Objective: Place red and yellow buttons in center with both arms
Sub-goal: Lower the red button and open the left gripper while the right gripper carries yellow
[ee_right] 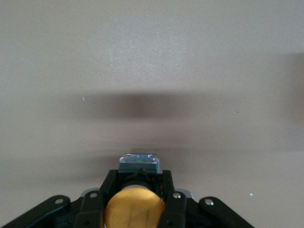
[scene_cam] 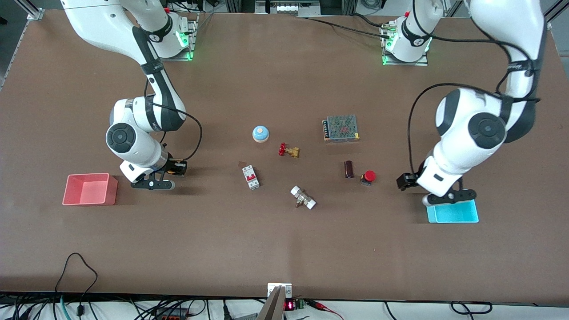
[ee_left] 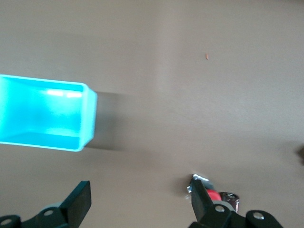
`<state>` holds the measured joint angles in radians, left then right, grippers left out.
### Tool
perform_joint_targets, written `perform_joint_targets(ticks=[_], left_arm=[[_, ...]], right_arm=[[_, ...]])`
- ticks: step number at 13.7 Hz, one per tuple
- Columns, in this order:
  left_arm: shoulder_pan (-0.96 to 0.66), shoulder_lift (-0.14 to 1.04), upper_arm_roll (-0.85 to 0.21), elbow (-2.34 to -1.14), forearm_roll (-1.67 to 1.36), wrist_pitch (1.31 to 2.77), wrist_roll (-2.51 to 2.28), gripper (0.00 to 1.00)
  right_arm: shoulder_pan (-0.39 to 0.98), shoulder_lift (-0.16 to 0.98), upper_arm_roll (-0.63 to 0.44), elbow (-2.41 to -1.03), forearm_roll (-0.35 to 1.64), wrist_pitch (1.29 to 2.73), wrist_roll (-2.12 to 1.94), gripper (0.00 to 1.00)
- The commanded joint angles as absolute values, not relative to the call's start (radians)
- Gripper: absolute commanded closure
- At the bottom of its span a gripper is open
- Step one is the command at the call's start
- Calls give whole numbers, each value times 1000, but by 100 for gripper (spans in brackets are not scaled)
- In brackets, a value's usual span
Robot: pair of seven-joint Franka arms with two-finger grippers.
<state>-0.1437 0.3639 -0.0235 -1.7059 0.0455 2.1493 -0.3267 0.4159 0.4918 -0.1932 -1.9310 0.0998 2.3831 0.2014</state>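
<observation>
Sitting already on the brown table near the center beside a dark cylinder, the red button, left gripper spread wide over the cyan bin; pinching the yellow button near the pink bin, right gripper, delivery pending.

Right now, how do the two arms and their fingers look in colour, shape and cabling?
Both arms are white, rounded and jointed, with black bands at the joints and round black caps. Loose black cables loop along each. Green lights glow at both bases. The left gripper and the right gripper are black, with flat black fingers fixed by small silver screws.
</observation>
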Motion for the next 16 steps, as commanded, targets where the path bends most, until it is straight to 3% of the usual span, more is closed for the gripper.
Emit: perform_joint_targets(ticks=[1,6,7,8,13,16], left_arm=[[-89,270,-26,-1724,61,2073,-203,3],[-18,183,-29,-1672,52,1924,-45,0],[-17,178,-28,-1642,49,1878,-28,0],[-17,178,-26,-1609,48,1837,-15,0],[29,149,-29,-1525,-3,1726,38,0],[54,120,-34,-1497,-34,1664,84,0]], right_arm=[[425,502,-184,-1957,107,2428,225,77],[437,541,-178,-1956,106,2456,221,77],[440,541,-178,-1951,106,2454,221,61],[445,537,-178,-1944,106,2448,225,1],[431,413,-189,-1873,104,2349,227,0],[420,342,-248,-1754,103,2171,213,0]])
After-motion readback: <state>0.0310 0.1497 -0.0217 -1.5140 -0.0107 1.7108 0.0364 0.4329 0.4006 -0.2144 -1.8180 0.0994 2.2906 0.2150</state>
